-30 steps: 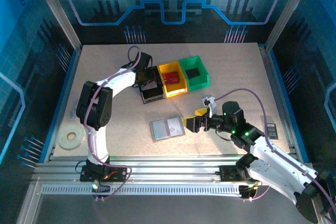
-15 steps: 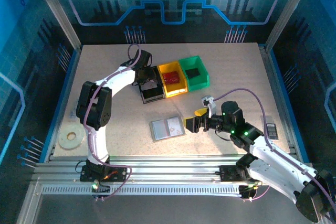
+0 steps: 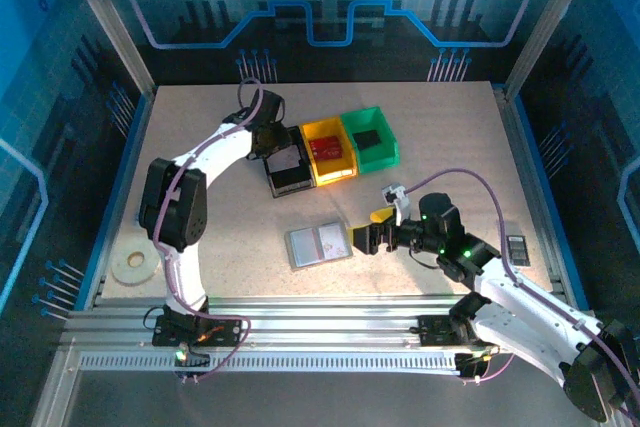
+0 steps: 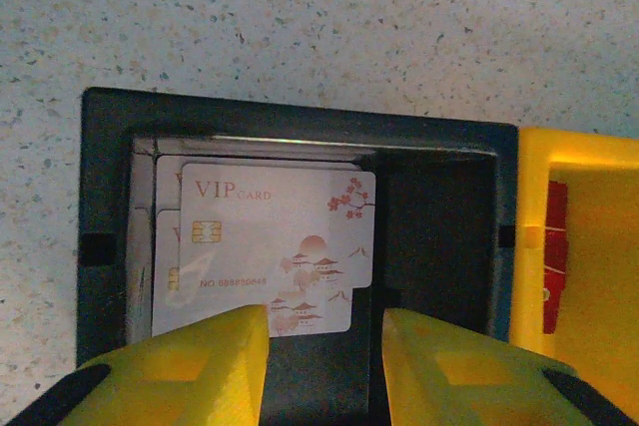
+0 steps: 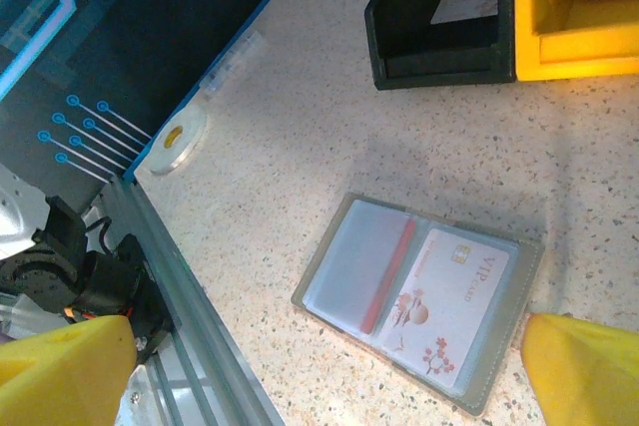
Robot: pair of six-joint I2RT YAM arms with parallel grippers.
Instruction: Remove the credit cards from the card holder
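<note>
Right gripper [image 3: 368, 230]: jaws stood wide, empty, just beside card holder [image 5: 419, 301] | card holder: lay open on table [image 3: 240, 207], pale card [image 5: 454, 301] sleeved | risk: unpinned holder could slide | left gripper [image 4: 324, 331]: narrow gap, empty, above cards [image 4: 275, 246] in black bin [image 4: 105, 197]

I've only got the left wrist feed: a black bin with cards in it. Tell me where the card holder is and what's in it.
Observer: The card holder lies open on the table, nearer the arms than the bins. A whitish VIP card sits in the sleeve on the right arm's side, with a reddish strip, perhaps a card, by the fold.
Operator: Report the right gripper.
Observer: The right gripper is open and empty, just beside the holder's right edge.
Operator: Check the green bin.
Observer: The green bin holds one small black block.
</note>
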